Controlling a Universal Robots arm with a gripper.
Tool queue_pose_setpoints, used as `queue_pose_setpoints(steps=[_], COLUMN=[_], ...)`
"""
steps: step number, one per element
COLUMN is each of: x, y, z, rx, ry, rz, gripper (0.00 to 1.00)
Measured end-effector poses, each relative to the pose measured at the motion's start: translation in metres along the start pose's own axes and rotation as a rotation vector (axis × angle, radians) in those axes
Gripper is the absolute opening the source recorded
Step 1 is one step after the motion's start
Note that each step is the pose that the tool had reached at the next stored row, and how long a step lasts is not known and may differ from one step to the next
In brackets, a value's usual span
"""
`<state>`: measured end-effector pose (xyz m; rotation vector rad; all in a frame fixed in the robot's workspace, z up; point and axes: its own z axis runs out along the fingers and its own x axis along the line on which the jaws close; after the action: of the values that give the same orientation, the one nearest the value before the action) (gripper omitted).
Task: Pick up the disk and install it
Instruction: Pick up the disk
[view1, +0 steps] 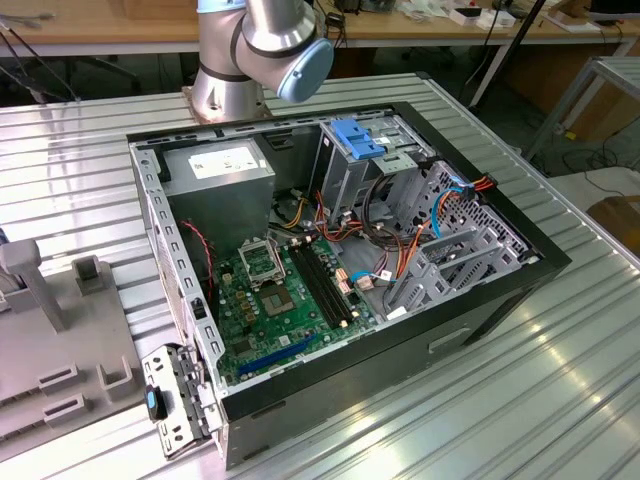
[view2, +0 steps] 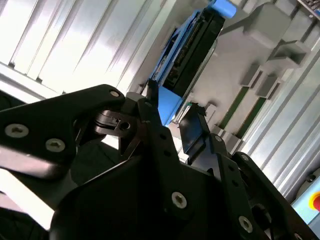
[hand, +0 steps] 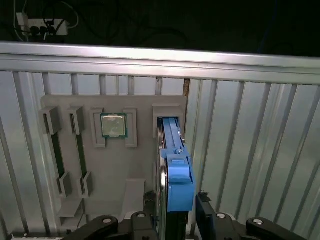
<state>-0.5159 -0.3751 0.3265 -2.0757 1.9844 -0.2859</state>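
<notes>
The disk (hand: 177, 160) stands on edge in a slot of the grey fixture plate (hand: 140, 165), its blue side rail facing the camera in the first wrist view. In the second wrist view the disk (view2: 192, 50) shows a dark body framed in blue. My gripper (hand: 175, 202) straddles the disk's near end, with one black finger (hand: 150, 202) on each side and a thin gap at each. The gripper (view2: 172, 110) is open around the disk and the disk still sits in its slot. The open computer case (view1: 330, 250) lies on the table.
The fixture plate also holds a processor chip (hand: 114, 125) and memory sticks (hand: 56, 150) in slots. Inside the case are a blue-topped drive cage (view1: 355, 140), a grey power supply (view1: 220, 170), a green motherboard (view1: 270, 300) and loose cables (view1: 400, 250). The ribbed aluminium table (view1: 480, 400) ends just beyond the plate.
</notes>
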Motion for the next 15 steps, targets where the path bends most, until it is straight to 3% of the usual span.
queue_pose_setpoints(steps=[2,3,5,6,7,8,12,13,14,15], x=[0.0,0.0,0.0002,0.0003,0.0004,0.0006,0.0008,0.001,0.0013,0.0014], y=[-0.0002,-0.001,-0.0051,-0.007,-0.0104,-0.0129,-0.0177,-0.0212,-0.0263,-0.0283], z=[0.0,0.0002,0.0002,0.0006,0.0017,0.0024,0.0039,0.0047,0.0063,0.0071], rx=[-0.0291,-0.0495,-0.0995,-0.1138,-0.1371,-0.1523,-0.184,-0.2023,-0.225,-0.2301], ry=[-0.003,-0.0047,-0.0066,-0.0071,-0.0077,-0.0079,-0.0091,-0.0098,-0.0105,-0.0108], rz=[0.002,0.004,0.007,0.007,0.008,0.009,0.011,0.012,0.013,0.013], gripper=[0.45,0.45,0.45,0.45,0.45,0.45,0.45,0.46,0.58,0.58])
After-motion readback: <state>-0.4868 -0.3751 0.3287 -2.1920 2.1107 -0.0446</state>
